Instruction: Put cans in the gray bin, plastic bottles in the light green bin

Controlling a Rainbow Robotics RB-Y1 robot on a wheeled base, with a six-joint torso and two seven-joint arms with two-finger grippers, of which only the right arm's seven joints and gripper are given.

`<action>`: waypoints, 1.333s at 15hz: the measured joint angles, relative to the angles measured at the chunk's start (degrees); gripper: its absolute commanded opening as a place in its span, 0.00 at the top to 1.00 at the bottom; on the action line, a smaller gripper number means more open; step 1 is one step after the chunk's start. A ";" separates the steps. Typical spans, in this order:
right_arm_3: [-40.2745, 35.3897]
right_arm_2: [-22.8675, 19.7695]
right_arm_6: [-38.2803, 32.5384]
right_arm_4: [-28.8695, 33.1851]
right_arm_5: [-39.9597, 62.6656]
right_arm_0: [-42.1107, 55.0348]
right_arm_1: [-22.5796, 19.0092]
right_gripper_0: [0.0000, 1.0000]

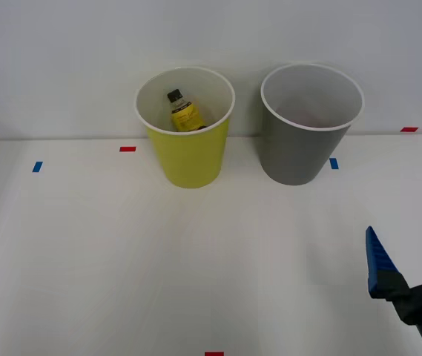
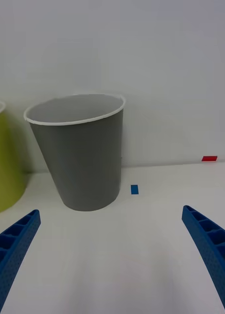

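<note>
I am seeing the right gripper [image 1: 409, 248] hovering over the white table [image 1: 122, 267] at its near right side, its blue ribbed fingers [image 2: 14, 245] spread wide apart, holding nothing and touching nothing. The round tapered dark gray plastic bin with a white rim [image 1: 303, 141] is standing upright ahead of the gripper, with open tabletop lying between them. Just beside it, to its left and not touching, the yellow-green plastic bin [image 1: 190, 159] is standing upright, holding a small yellow-labelled plastic bottle with a black cap [image 1: 183, 111] leaning inside. Small red and blue tape marks [image 1: 334, 163] are dotting the table.
</note>
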 measured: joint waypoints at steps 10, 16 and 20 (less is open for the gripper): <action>19.83 2.97 -18.59 12.52 -23.30 -1.82 8.40 0.00; 19.93 -4.62 -47.03 33.88 -33.59 -0.12 11.59 0.00; 21.55 -6.43 -52.28 39.91 -36.23 -0.16 14.49 0.00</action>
